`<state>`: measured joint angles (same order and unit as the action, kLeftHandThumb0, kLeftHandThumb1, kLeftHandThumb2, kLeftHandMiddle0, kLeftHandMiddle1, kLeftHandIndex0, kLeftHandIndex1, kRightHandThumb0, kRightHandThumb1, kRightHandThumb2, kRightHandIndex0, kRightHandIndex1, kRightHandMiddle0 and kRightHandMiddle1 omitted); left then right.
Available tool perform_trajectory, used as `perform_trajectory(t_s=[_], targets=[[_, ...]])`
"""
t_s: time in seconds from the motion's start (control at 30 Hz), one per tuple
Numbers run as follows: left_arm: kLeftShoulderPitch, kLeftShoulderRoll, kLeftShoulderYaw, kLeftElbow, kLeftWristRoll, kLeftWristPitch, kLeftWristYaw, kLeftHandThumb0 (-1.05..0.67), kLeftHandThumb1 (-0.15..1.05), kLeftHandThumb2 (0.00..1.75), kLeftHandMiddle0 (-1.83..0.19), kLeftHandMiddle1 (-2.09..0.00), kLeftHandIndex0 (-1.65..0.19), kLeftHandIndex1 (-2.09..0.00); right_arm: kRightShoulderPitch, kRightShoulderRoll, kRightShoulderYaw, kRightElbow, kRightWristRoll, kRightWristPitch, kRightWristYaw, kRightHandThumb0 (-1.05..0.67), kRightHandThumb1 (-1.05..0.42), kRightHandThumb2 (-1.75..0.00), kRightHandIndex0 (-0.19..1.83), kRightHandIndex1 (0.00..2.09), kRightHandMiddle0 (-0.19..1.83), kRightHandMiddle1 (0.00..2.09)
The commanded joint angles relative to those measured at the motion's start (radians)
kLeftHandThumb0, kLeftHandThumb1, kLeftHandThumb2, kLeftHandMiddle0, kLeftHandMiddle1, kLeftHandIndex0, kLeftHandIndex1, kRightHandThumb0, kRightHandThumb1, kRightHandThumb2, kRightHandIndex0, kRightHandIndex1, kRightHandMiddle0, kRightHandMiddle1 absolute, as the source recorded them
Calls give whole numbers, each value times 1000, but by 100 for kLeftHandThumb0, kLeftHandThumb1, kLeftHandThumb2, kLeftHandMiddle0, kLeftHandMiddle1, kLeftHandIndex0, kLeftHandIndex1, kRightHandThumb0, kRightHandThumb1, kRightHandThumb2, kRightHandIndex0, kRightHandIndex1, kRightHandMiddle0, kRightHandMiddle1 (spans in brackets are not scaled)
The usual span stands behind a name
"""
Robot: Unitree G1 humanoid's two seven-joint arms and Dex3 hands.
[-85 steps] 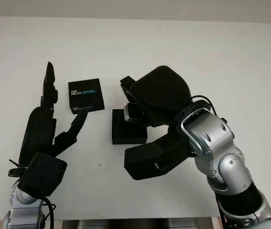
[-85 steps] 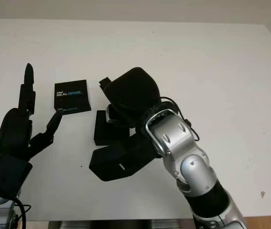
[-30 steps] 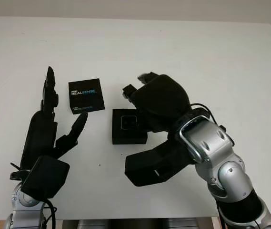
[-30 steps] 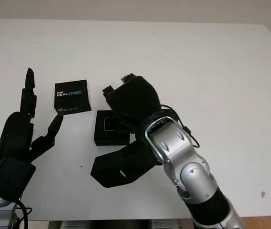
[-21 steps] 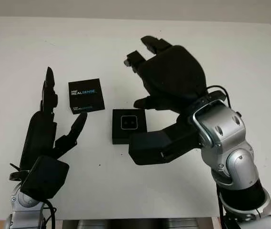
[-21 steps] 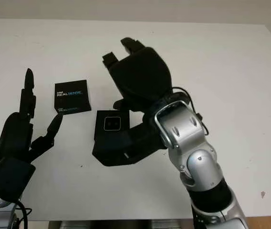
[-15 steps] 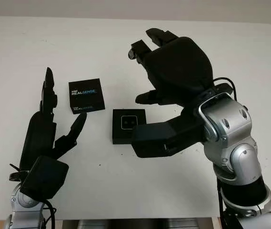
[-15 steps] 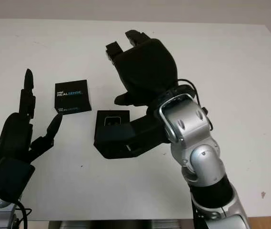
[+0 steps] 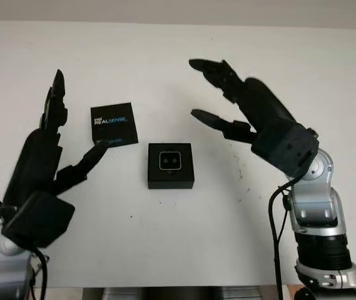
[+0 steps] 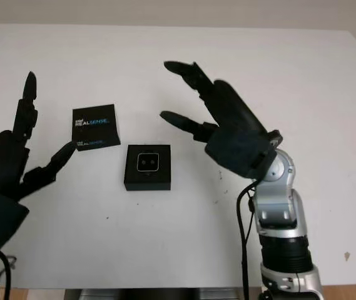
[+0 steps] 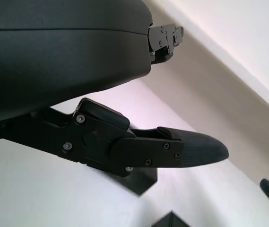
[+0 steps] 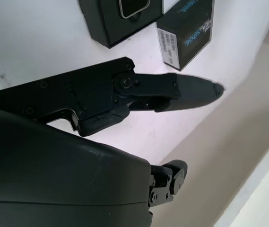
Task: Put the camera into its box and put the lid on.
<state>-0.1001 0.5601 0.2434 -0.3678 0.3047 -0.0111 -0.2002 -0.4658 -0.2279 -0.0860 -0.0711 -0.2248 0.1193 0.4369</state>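
Left hand (image 9: 40, 169) raised lower left, empty, fingers apart, one fingertip near lid (image 9: 113, 125). Camera (image 9: 171, 160) seated in box (image 9: 171, 166), frame centre. Right hand (image 9: 253, 119) held right, empty, fingers apart. Lidding judged next: lid to be grasped, carried over box.

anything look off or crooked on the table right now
Nothing looks spilled or damaged. The camera sits squarely in its open box. The lid lies apart on the table, turned slightly askew, beside the open left hand. The open right hand is raised clear.
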Motion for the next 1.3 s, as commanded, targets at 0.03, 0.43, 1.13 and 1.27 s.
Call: perform_trajectory(t_s=[0.03, 0.43, 1.13, 1.27], targets=[[-76, 94, -5, 42, -9, -13, -75, -90, 105, 17, 19, 0, 19, 0, -2, -14, -14, 23, 71, 16, -13, -78, -105, -55, 12, 4, 1, 25], [-529, 335, -215, 480, 40, -234, -335, -102, 96, 4, 19, 0, 19, 0, 2, 1, -88, 49, 334, 70, -77, -74, -105, -61, 2, 1, -19, 46], [-630, 299, -408, 738, 260, -381, -230, -100, 100, 6, 19, 0, 19, 0, -31, -55, -154, 7, 488, 143, -154, -75, -105, -65, -4, 3, -17, 27], [-616, 285, -419, 735, 285, -356, -212, -103, 102, 6, 19, 0, 19, 0, -25, -57, -149, 4, 485, 134, -150, -75, -105, -66, -3, 4, -15, 28]])
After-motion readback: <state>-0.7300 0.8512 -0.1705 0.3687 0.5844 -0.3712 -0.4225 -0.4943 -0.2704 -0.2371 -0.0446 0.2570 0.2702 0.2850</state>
